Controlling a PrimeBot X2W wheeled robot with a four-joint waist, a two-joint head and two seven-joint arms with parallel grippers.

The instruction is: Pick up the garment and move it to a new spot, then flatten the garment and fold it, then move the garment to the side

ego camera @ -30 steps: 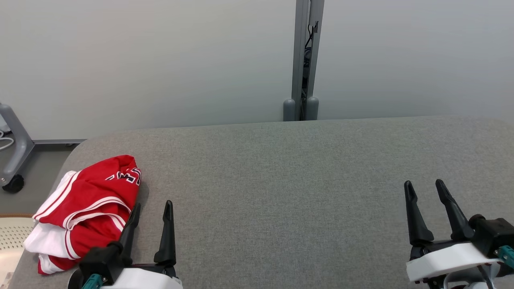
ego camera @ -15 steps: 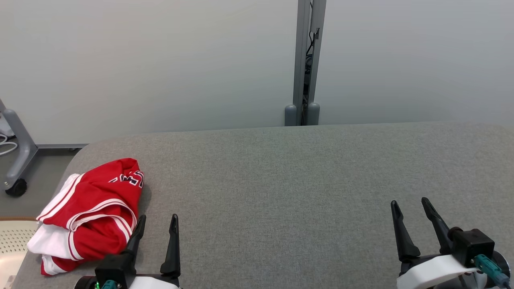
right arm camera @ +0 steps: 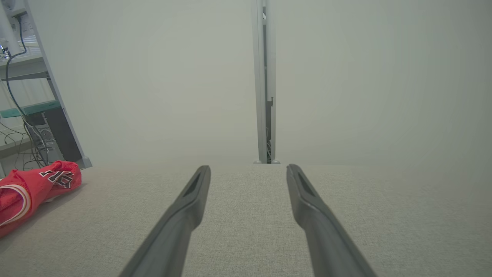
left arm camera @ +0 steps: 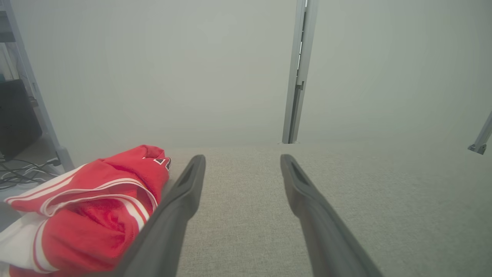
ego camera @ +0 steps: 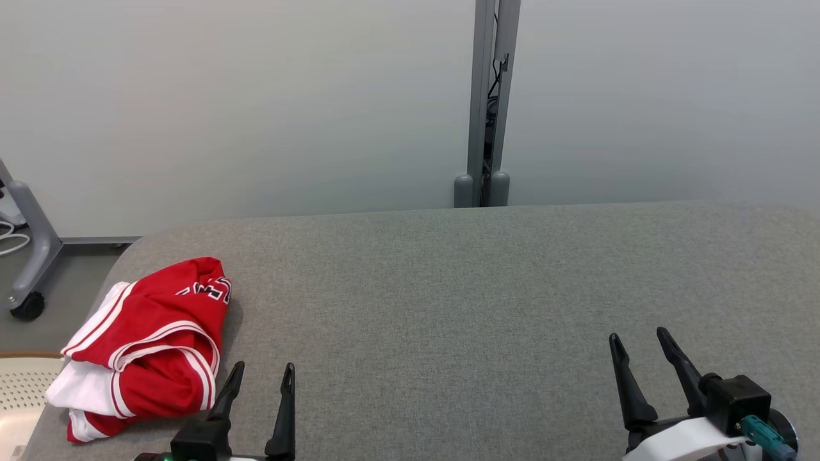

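1. The red and white jersey [ego camera: 144, 349] is seen crumpled at the lower left of the frame, on the grey padded table [ego camera: 448, 301].
2. The left gripper [ego camera: 264, 366] is found just beside it, fingers spread.
3. The right gripper [ego camera: 639, 333] is placed at the lower right, also spread, well apart from the jersey.

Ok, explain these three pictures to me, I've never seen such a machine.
It is a two-armed robot. The wide picture comes from its head, looking down at a grey padded table. The dark prongs at the bottom are its left gripper and right gripper. The other two pictures come from wrist cameras looking along those fingers. A crumpled red and white garment lies at the table's left end, beside the left gripper. Both grippers are open and hold nothing.
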